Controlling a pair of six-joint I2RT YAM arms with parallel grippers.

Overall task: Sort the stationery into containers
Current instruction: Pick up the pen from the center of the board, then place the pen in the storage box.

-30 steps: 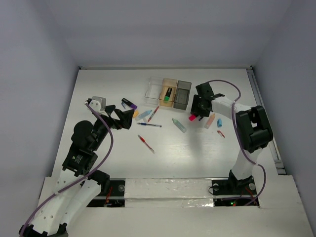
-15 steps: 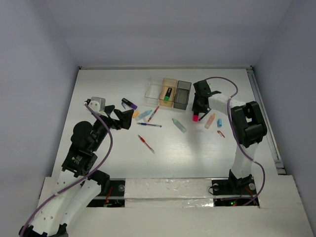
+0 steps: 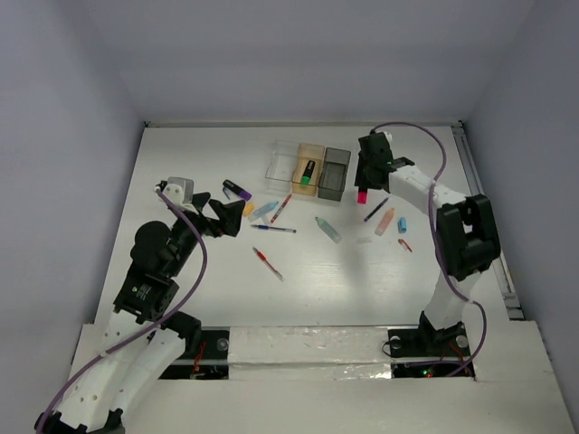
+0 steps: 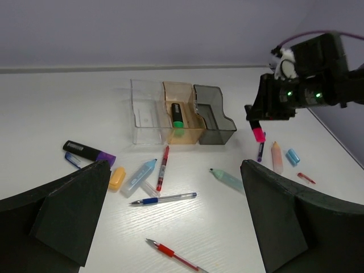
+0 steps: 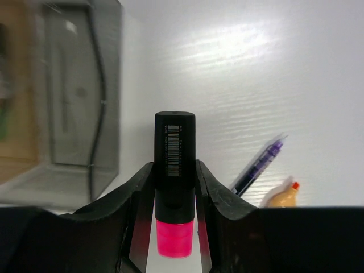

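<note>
Right wrist view: a barcode unseen overhead is shown on the pink marker (image 5: 174, 149) pinched, perhaps aloft, by the right gripper (image 5: 174, 166); left gripper (image 4: 175, 166) spread wide.

White tabletop (image 3: 190, 154), matte, faint wood grain. Pale grey-lilac walls (image 3: 298, 54) enclose it on three sides. Metal rail (image 3: 487, 217) runs along its right edge. Shiny tape strip (image 3: 308, 369) lines the near edge.

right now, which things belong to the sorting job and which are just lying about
job: black marker with pink end in right gripper; clear plastic box; tan box; smoky grey box; red pen, blue pen, purple-ended marker on white table
lying about: silver tape strip
</note>
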